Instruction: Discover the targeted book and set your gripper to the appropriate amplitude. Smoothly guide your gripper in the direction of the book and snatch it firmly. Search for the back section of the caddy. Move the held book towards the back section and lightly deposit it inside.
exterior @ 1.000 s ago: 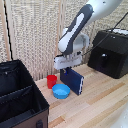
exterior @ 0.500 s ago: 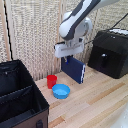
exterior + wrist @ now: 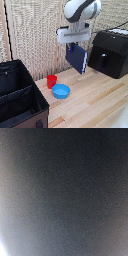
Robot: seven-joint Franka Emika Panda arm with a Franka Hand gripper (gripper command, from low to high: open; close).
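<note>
The book hangs from the end effector, clear of the table, tilted with one lower corner pointing down. Compared with a moment earlier, it is higher and no longer stands near the table surface. This indicates the grasp step is complete and the transport step is in progress. The end effector is clamped on the book's upper edge; a finger shows against the book's cover in the exterior view.

The book is a thin, dark navy rectangle with a plain cover. The wrist view shows only a blurred dark surface, probably the cover close to the lens.

Below the end effector, a red cup and a light-blue bowl rest on the table. The caddy sits well apart from the end effector, toward the exterior view's left, and its back section lies beyond the divider. A black appliance stands on the opposite side.
</note>
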